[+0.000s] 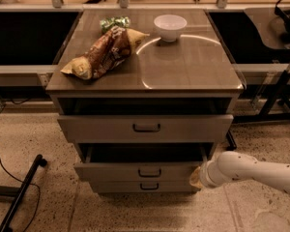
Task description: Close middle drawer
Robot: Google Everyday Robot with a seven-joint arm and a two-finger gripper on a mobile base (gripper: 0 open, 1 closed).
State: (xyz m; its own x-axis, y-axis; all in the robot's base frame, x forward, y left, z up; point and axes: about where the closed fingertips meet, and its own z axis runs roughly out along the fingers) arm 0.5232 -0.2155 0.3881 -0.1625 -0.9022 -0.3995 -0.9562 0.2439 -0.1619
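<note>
A grey-beige cabinet [55, 98] with three drawers stands on a speckled floor, and its flat top serves as a table [183, 66]. The top drawer [96, 128], the one with the taller, wider front, stands open and shows a dark gap above its panel. Below it the middle drawer [106, 171] is pulled out towards me, with its deep, dark box open to view behind a low, narrow front. The lowest drawer [111, 186] sits just beneath it and looks shut.

A white robot arm [261, 170] reaches in from the right at floor level. On the table lie a brown crisp bag [106, 52] on its side and, near the back, a white bowl [169, 27]. The gripper [198, 177] at the arm's end meets the right end of the middle drawer's front panel, apparently touching it. I cannot tell whether it is spread or closed. A crumpled green packet [114, 22] lies behind the crisp bag.

The drawer looks stiff and boxy and shows nothing inside, so it should be fairly light and slide on its runners. A flat push on the front panel should do. Pressing nearer the small dark handle [149, 172], at the centre, would be less likely to skew or jam it than pressing at the corner.
</note>
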